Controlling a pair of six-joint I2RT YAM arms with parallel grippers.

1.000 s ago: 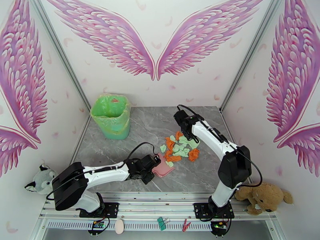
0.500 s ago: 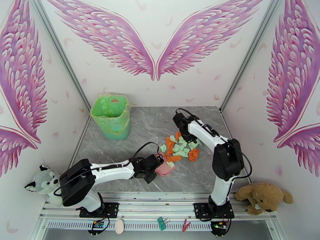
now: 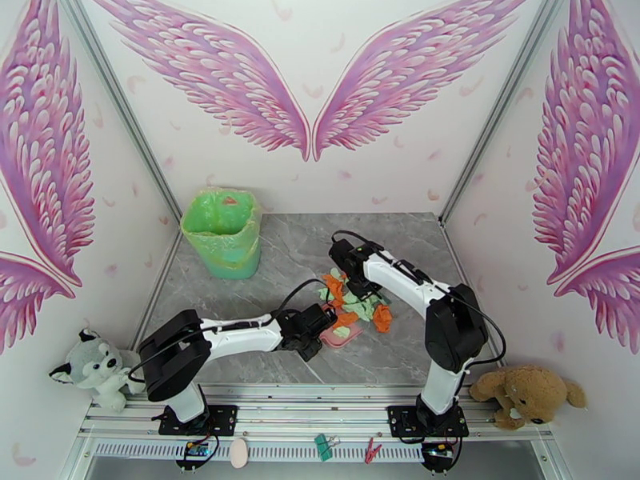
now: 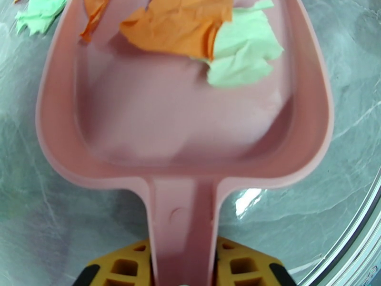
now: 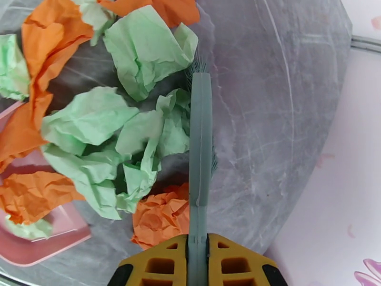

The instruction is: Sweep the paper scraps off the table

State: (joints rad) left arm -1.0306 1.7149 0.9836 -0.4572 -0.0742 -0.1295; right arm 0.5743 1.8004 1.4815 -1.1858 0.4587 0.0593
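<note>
Risk first: the brush (image 5: pixel 201 139) meets the scraps (image 5: pixel 95 125) edge-on, bristles touching the mint ones. One orange ball sits low against the brush, close in front of the right gripper (image 5: pixel 197 263). A fast or lifted stroke would probably let light paper slip round the brush tip or under the bristles and scatter over the bench (image 3: pixel 280 250), away from the dustpan (image 4: pixel 181 129). If the pan lip rides up, scraps may slide beneath it instead of in. The handle is narrow, so a hard push from the pile could twist the pan in the grip. The left gripper (image 4: pixel 183 263) is closed tight on the dustpan handle. The pan lies flat straight ahead of it, mouth toward the pile, with an orange and a mint scrap inside at the end far from the gripper. The left arm is stretched low and long across the bench. The right gripper is clamped on the brush handle, the brush running straight out ahead of it. Most scraps are bunched on the brush's dustpan side, between the two grippers. The right arm rises from its base, elbow bent, and its forearm reaches over the pile to the far side.
</note>
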